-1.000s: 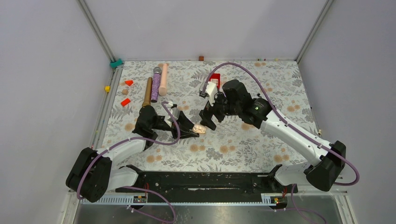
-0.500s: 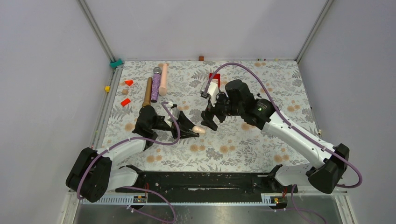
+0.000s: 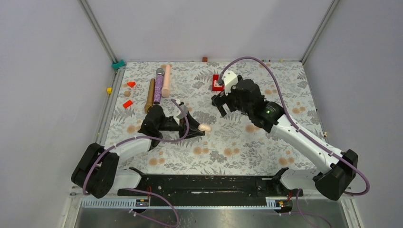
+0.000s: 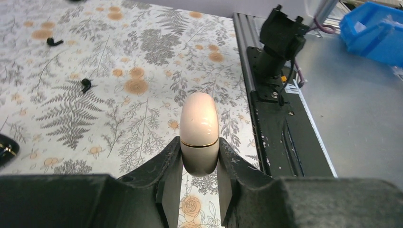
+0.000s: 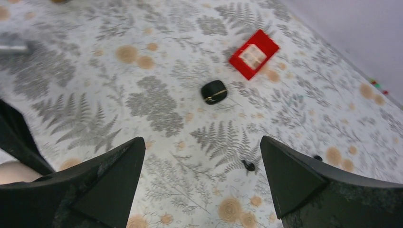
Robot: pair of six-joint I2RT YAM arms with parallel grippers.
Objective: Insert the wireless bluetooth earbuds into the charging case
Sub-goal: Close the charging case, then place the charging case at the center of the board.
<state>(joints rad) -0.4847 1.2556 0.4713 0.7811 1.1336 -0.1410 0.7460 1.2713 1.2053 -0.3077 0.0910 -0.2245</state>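
- Lifting the right gripper [image 5: 202, 142] off the spot just beside the case where it was hovering a second ago, and drawing it back toward the far side of the floral tablecloth [image 3: 247, 142].
- Keeping the left gripper [image 4: 199, 151] in much the same place near the middle of the cloth, well above the surface.
- Clamping a pale pink, glossy, pebble-shaped charging case [image 4: 199, 118] between the left fingers [image 4: 168, 173], lid shut along a thin gold seam, rounded end poking out beyond the fingertips.
- Spreading the right jaws wide, with nothing between them.
- Leaving two tiny black wireless earbuds [image 4: 85, 84] lying loose on the cloth, apart from each other and well apart from the pink case.
- Showing, in the right wrist view, a small black pebble-like case [image 5: 214, 91] with a gold seam, lying shut on the cloth near a flat red box with a white label [image 5: 253, 53].
- Showing one black earbud on the cloth below the open right jaws in that same view.
- Resting at the far left of the cloth, side by side: a purple glittery cylinder [image 3: 158, 85], a pale pink cylinder [image 3: 166, 80] and a brown cylinder [image 3: 150, 95].
- Lying near those, small red blocks [image 3: 127, 104].
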